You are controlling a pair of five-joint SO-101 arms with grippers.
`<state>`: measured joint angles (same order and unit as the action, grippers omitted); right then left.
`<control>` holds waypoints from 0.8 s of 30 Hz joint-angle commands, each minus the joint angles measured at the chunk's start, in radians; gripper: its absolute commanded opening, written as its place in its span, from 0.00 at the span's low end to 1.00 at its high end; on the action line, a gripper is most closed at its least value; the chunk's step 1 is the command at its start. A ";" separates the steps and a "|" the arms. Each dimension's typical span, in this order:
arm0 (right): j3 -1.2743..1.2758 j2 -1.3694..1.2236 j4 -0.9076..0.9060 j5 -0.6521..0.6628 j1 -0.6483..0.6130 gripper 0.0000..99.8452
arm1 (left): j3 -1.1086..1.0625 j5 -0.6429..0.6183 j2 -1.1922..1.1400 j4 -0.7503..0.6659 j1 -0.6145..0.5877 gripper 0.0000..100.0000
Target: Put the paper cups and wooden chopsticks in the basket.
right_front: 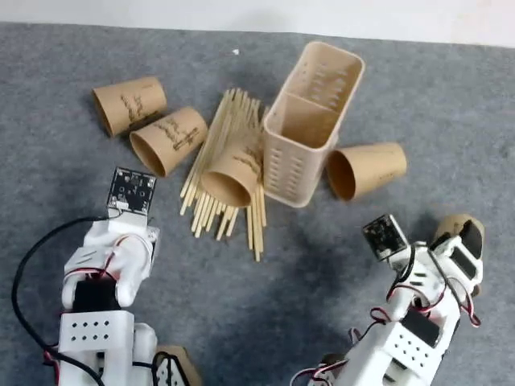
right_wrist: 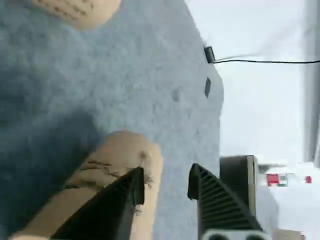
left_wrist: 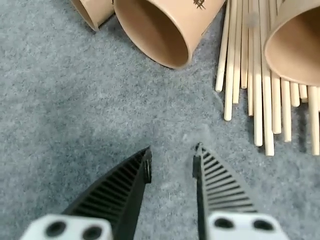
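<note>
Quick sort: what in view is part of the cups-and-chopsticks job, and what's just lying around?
Job:
- paper cups, lying on their sides
- wooden chopsticks, in a loose pile
- basket

Lying about:
- grey mat
- black cable

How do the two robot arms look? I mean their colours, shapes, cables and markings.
Both arms, left arm and right arm, have white plastic shells with black motor blocks and thin red wires. Each carries a small black square camera board. A black cable loops beside the left arm. The fingers are black, ribbed and pointed.
</note>
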<state>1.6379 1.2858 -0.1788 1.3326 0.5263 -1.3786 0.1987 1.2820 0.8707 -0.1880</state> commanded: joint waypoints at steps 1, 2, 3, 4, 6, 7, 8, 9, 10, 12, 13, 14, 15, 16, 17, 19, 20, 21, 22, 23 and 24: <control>-0.090 0.025 -0.108 0.043 0.010 0.16 | 0.004 -0.009 -0.001 -0.023 -0.002 0.16; -0.131 0.047 -0.185 0.018 0.007 0.16 | 0.004 -0.009 -0.001 -0.023 -0.002 0.16; -0.188 0.076 -0.282 -0.003 -0.007 0.16 | 0.004 -0.009 -0.001 -0.023 -0.002 0.16; -0.246 0.113 -0.395 -0.020 -0.022 0.16 | 0.004 -0.009 -0.001 -0.023 -0.002 0.16; -0.377 0.196 -0.650 -0.034 -0.053 0.16 | 0.004 -0.009 -0.001 -0.023 -0.002 0.16; -0.443 0.243 -0.773 -0.031 -0.071 0.16 | 0.004 -0.009 -0.001 -0.023 -0.002 0.16; -0.503 0.291 -0.880 -0.009 -0.084 0.16 | 0.002 -0.009 -0.001 -0.023 -0.002 0.16; -0.555 0.343 -0.963 0.037 -0.088 0.16 | -0.001 -0.009 -0.001 -0.021 -0.002 0.16; -0.595 0.398 -1.029 0.098 -0.087 0.16 | -0.005 -0.009 -0.001 -0.021 -0.002 0.16; -0.549 0.499 -1.079 0.227 -0.056 0.16 | -0.013 -0.008 -0.001 -0.021 -0.007 0.16; -0.484 0.549 -1.073 0.288 -0.024 0.16 | -0.016 -0.008 -0.001 -0.021 -0.008 0.16; -0.420 0.565 -1.050 0.333 0.007 0.16 | -0.018 -0.008 -0.001 -0.021 -0.008 0.16; -0.355 0.556 -0.995 0.365 0.041 0.16 | -0.018 -0.008 -0.001 -0.021 -0.008 0.16; -0.303 0.545 -0.918 0.370 0.071 0.16 | -0.018 -0.008 -0.001 -0.021 -0.008 0.16; -0.251 0.532 -0.831 0.371 0.110 0.16 | -0.018 -0.008 -0.001 -0.021 -0.008 0.16; -0.165 0.535 -0.676 0.379 0.163 0.16 | -0.019 -0.006 -0.001 -0.023 -0.007 0.16; -0.134 0.539 -0.633 0.381 0.179 0.16 | -0.019 -0.006 -0.001 -0.025 -0.004 0.16; -0.110 0.545 -0.616 0.384 0.182 0.16 | -0.019 -0.006 -0.001 -0.034 -0.004 0.16; -0.093 0.547 -0.616 0.404 0.189 0.16 | -0.021 -0.006 -0.001 -0.048 -0.004 0.16; -0.094 0.549 -0.616 0.437 0.191 0.16 | -0.027 -0.006 -0.001 -0.063 -0.004 0.16; -0.097 0.549 -0.616 0.465 0.203 0.16 | -0.036 -0.006 -0.001 -0.077 -0.004 0.16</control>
<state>1.5382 1.8213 -0.8646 1.7192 0.6966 -1.4032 0.1987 1.2820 0.8493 -0.1864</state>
